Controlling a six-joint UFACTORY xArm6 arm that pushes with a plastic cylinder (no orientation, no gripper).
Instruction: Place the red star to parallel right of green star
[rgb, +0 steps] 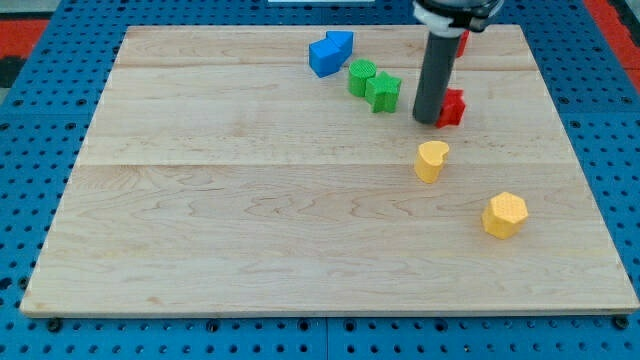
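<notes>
Rod tip (430, 121) sits at the left edge of the red star (452, 108), touching it. No claw on this arm, just the rod. Red star lies right of the green star (383, 92), apart from it. Second green block (362, 77) touches the green star. Wooden surface (250, 220) otherwise holds two blue blocks (330, 52), a yellow heart (431, 160), a yellow hexagon and another red block.

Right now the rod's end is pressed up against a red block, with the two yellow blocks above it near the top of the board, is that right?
Not quite. My tip does sit against the red block, but the camera view shows the yellow heart-shaped block and the yellow hexagonal block below it, toward the view's bottom, not the top.
</notes>
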